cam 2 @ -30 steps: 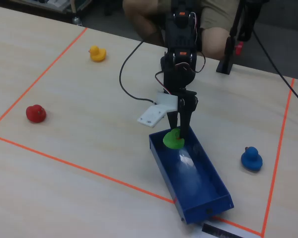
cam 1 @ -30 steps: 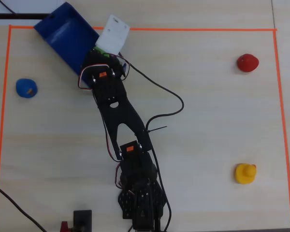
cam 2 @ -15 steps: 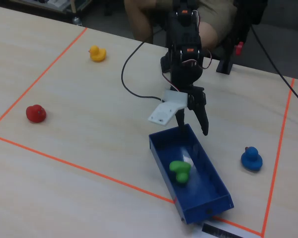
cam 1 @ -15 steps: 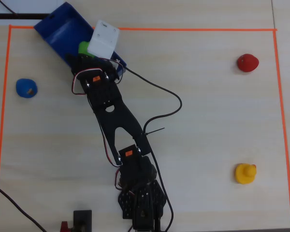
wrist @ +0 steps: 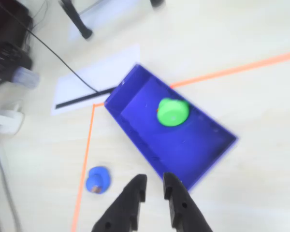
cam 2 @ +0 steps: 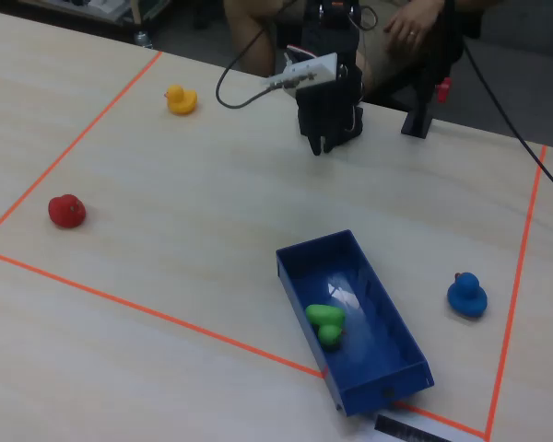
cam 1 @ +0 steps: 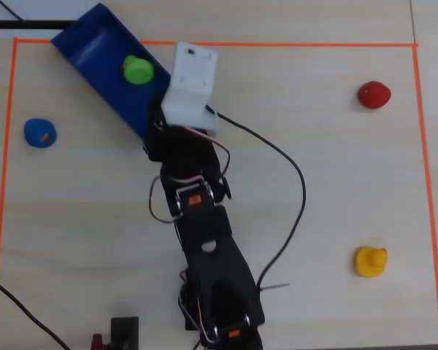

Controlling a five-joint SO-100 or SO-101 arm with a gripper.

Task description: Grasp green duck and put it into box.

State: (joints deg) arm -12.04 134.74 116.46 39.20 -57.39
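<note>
The green duck (cam 1: pixel 138 69) lies inside the dark blue box (cam 1: pixel 87 38) near the table's far left corner in the overhead view. It also shows in the wrist view (wrist: pixel 172 112) and in the fixed view (cam 2: pixel 326 324), resting on the box floor. The box walls show in the wrist view (wrist: pixel 135 140) and the fixed view (cam 2: pixel 380 387). My gripper (wrist: pixel 154 178) hangs above the table, back from the box's near end, with its black fingers close together and nothing between them. In the fixed view it (cam 2: pixel 324 145) is raised and well away from the box.
A blue duck (cam 1: pixel 39 133) sits left of the box, also seen in the wrist view (wrist: pixel 98 179). A red toy (cam 1: pixel 374 95) and a yellow duck (cam 1: pixel 370 261) are at the right. Orange tape (cam 1: pixel 219 44) frames the work area. A black cable (cam 1: pixel 292 189) trails from the arm.
</note>
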